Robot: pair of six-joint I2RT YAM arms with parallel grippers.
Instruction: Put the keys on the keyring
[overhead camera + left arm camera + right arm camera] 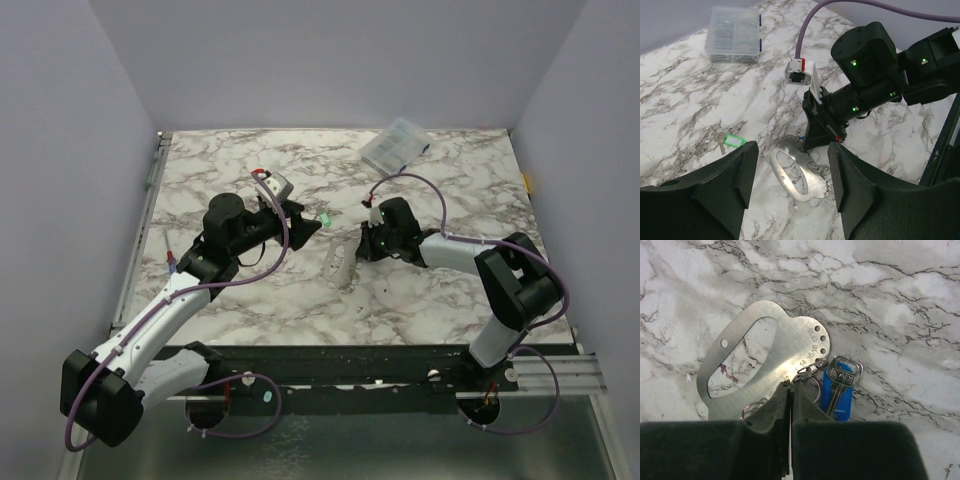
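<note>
right gripper fingers together at keyring edge, grip on it unclear | blue key just right of tips | left gripper apart, green key ahead-left | 2 keys likely light, stiff, slick — pinch plastic heads

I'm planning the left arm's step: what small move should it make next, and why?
Probably ease the left end effector toward the green-tagged key and close on it. Its fingers are open and empty, and that key lies loose on the marble tabletop, apart from the keyring. The blue-tagged key already lies at the keyring, beside the shut right end effector.
</note>
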